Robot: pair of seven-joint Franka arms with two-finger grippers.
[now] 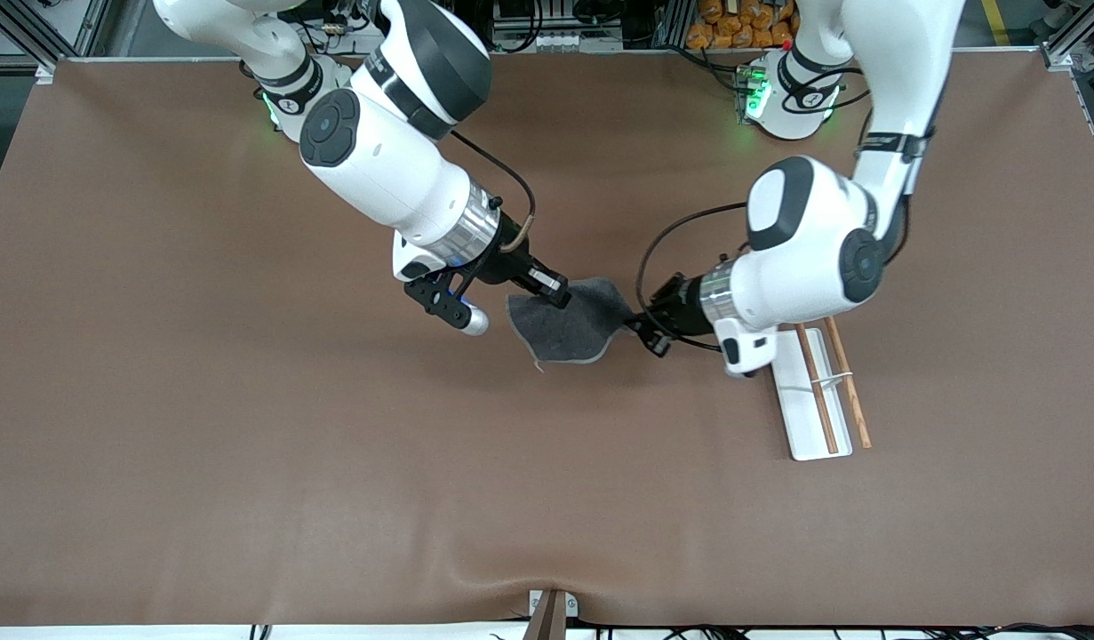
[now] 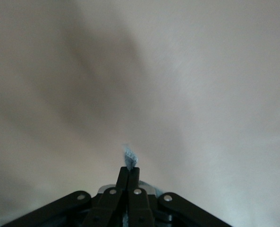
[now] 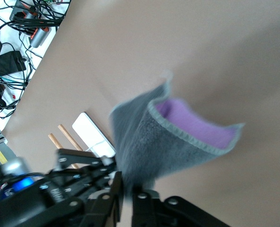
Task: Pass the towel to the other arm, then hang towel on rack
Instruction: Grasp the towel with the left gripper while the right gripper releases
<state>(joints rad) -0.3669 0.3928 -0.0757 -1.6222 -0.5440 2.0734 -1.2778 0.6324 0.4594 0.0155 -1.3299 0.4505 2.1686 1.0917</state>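
You see the towel (image 1: pixel 566 322) hanging in the air over the middle of the counter (image 1: pixel 244 444), stretched between the two end effectors. It is dark grey and fuzzy with a lighter stitched edge; in the right wrist view its purple inner face (image 3: pixel 196 125) shows where the cloth folds open like a pocket.

The right end effector (image 1: pixel 555 292) holds one upper corner of the towel, its fingers close together around the cloth. The left end effector (image 1: pixel 646 331) pinches the edge at the other end, its fingers pressed together, with a small tuft of towel (image 2: pixel 129 158) poking out past the tips in the left wrist view.

Just beside the left end effector, toward that arm's end of the counter, lies the rack (image 1: pixel 809 391): a flat white base with two thin brown wooden rods running parallel and a slim white crosspiece joining them. Nothing hangs on it.

The counter is covered in a plain brown sheet, slightly rumpled at the edge nearest the front camera. Past its edge by the arm bases you can make out cables, metal framing and some orange packets (image 1: pixel 733 22).
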